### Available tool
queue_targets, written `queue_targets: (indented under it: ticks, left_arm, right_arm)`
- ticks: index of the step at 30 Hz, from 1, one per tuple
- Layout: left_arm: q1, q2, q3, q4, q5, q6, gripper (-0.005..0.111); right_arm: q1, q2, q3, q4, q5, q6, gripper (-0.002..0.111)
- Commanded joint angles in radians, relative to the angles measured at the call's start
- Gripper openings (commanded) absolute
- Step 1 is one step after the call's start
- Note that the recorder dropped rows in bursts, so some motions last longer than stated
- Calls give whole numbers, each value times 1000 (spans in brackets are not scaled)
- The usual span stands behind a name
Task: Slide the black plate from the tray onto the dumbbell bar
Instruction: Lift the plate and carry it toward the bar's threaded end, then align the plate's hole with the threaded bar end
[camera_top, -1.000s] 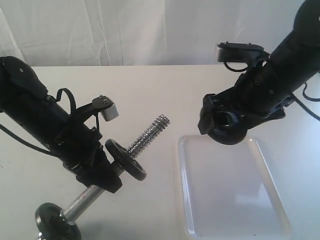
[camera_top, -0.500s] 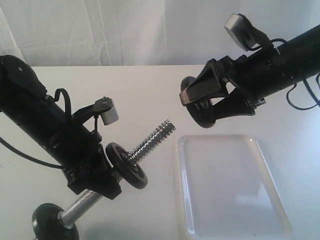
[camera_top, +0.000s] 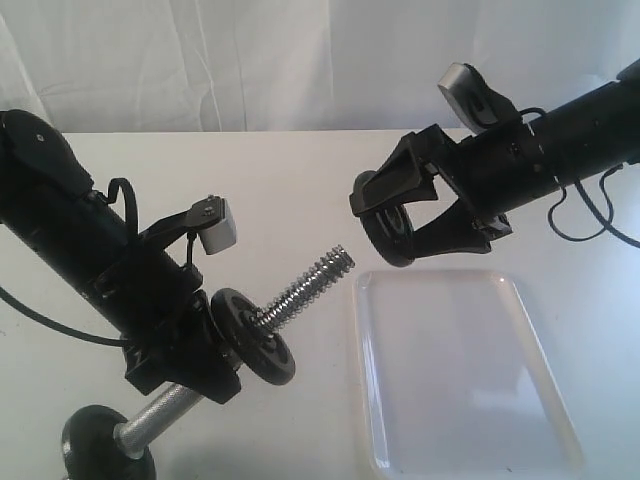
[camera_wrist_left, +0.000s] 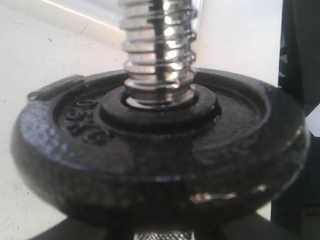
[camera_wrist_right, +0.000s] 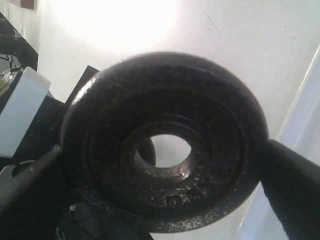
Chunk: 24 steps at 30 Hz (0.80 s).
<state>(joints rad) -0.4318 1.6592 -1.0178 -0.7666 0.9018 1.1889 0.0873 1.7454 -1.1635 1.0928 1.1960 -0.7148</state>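
My right gripper (camera_top: 400, 215) is shut on the black plate (camera_top: 378, 240), holding it in the air on edge above the tray's far left corner. Its centre hole faces the bar's threaded end, a short gap away. The right wrist view shows the plate (camera_wrist_right: 210, 115) up close, with a finger (camera_wrist_right: 292, 180) on each side of its rim. My left gripper (camera_top: 190, 365) is shut on the dumbbell bar (camera_top: 305, 285), which slants up to the right. In the left wrist view the threaded bar (camera_wrist_left: 159, 55) rises from another black plate (camera_wrist_left: 160, 150). The translucent tray (camera_top: 372, 300) holds nothing.
A second black plate (camera_top: 255, 335) sits on the bar just above my left gripper. A black end weight (camera_top: 100, 450) sits at the bar's lower end near the table's front edge. A white curtain hangs behind the white table.
My right gripper has risen from over the tray and swung left, turning the plate on edge toward the bar's tip. The left arm has shifted slightly, with the bar's tip a little lower.
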Motion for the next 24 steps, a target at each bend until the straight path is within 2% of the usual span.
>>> queue_targets:
  ticks: [1, 9, 24]
  left_arm:
    - [-1, -46, -20, -116, 86, 31, 0]
    - [-1, -46, -20, -116, 86, 31, 0]
    - [-1, -43, -20, -64, 33, -23, 0]
  right_arm:
    - [20, -28, -10, 44, 25, 22, 0]
    - [112, -39, -10, 29, 25, 13, 0]
    - [112, -106, -10, -21, 25, 23, 0]
